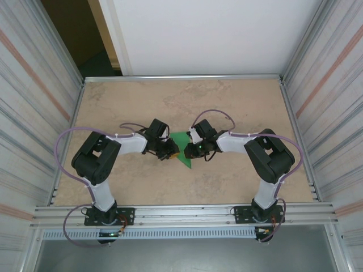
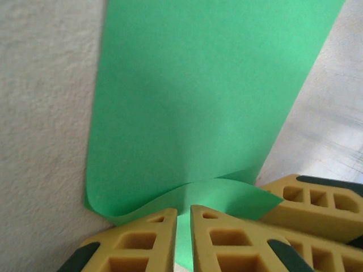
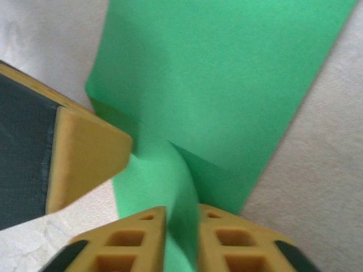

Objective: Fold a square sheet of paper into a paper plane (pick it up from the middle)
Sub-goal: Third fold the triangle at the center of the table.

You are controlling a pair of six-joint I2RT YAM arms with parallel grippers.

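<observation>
As left fingers (image 2: 142,243) and right fingers (image 3: 227,243) stand parted at it, green paper (image 1: 182,151), tip pointing nearward

Black-and-white arms (image 1: 97,160) trail lilac cables (image 1: 85,130); pincer fingers (image 2: 229,243) are latticed yellow.

Brightly and evenly lit from above in the top external view, with only short, soft shadows under the arms on the beige tabletop (image 1: 227,187). Sharp across the middle there; nearly washed out on the white back wall (image 1: 215,34), dim through the dark opening (image 1: 68,34) at upper left. Softer focus in both wrist views. Dimmed in the left wrist view by a broad grey shadow across the square sheet of paper (image 2: 198,85), with pale glare on the table at right. Blurred in the right wrist view around the right gripper (image 3: 181,209) and the near left edge, darker green beside the raised fold.
</observation>
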